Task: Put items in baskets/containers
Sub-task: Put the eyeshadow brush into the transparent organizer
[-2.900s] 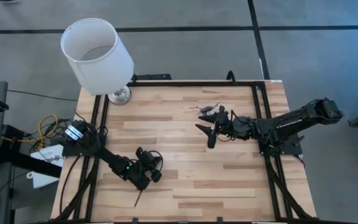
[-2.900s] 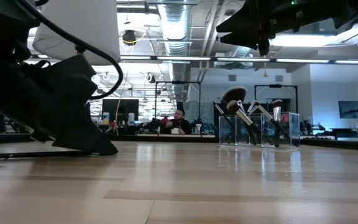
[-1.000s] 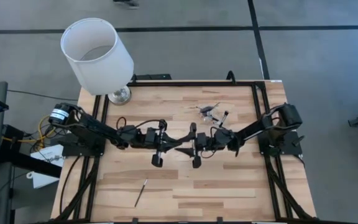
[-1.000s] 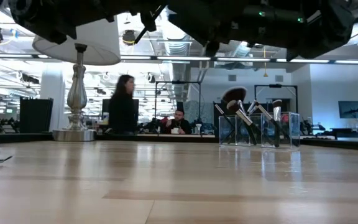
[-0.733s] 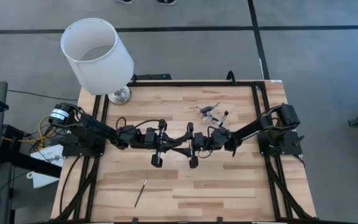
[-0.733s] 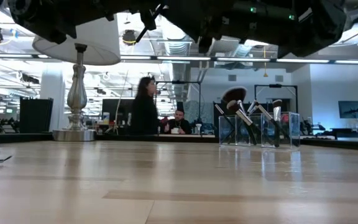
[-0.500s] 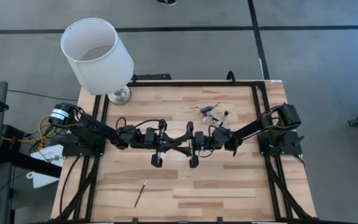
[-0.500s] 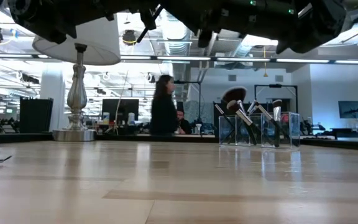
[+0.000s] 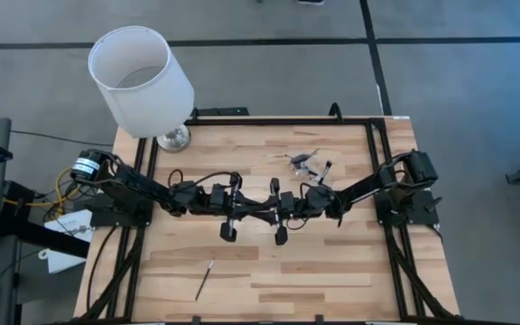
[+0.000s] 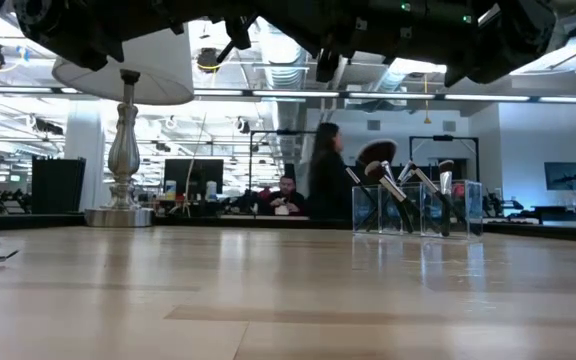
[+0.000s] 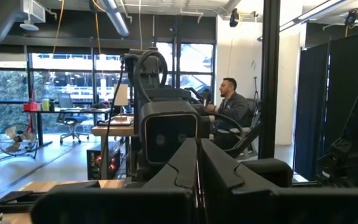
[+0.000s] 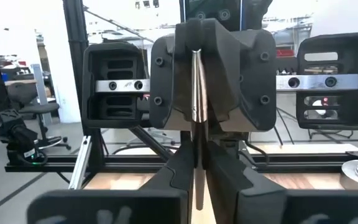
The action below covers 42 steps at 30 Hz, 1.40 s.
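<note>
Mid-bench handover: right tool (image 9: 269,208) has just closed onto the brush (image 12: 196,112) that the left tool (image 9: 247,208) holds pinched. Clear container (image 10: 417,208) stands near the bench's far edge, right of middle; release pending.

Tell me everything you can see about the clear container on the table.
The clear container is a small, colourless, glassy-looking box with straight walls; faint vertical lines suggest dividers inside. It stands upright on the wooden table, toward the far side, right of centre. Several slim makeup brushes lean in it, heads up, one with a wide fluffy head. Only the table and the brushes are seen touching it.
</note>
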Motion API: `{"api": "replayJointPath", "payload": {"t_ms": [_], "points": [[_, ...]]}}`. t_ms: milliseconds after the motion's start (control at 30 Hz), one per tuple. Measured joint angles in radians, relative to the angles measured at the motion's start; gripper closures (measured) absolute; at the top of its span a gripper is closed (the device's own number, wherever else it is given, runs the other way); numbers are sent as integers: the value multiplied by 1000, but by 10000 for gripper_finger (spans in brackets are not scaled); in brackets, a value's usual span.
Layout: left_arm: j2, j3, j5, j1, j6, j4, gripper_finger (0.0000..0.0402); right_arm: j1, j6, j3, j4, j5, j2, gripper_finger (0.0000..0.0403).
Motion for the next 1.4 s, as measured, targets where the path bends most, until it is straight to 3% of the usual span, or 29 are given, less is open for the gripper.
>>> {"api": "replayJointPath", "payload": {"t_ms": [233,400,500,667,767,933,1033,1133,1400], "points": [[0,0,-43,0,4,-16,365,-2,36,0,-29,22,0,389],[0,0,-159,-2,4,-73,321,-5,57,0,-106,115,-2,396],[0,0,-253,-1,4,-106,295,-14,82,0,-213,173,-38,394],[-3,0,-362,-1,14,-115,264,-10,96,0,-562,296,-215,390],[-18,0,-370,-1,14,-115,254,13,109,0,-761,429,-342,393],[-34,0,-365,-15,14,-115,246,52,210,-2,-1126,773,-536,390],[-34,0,-364,-26,14,-116,245,56,297,-52,-1260,935,-594,393],[-34,0,-336,-28,14,-122,245,44,359,-130,-1268,1009,-602,397],[-34,0,-327,-26,14,-124,245,-38,516,-237,-1199,992,-529,392]]}}
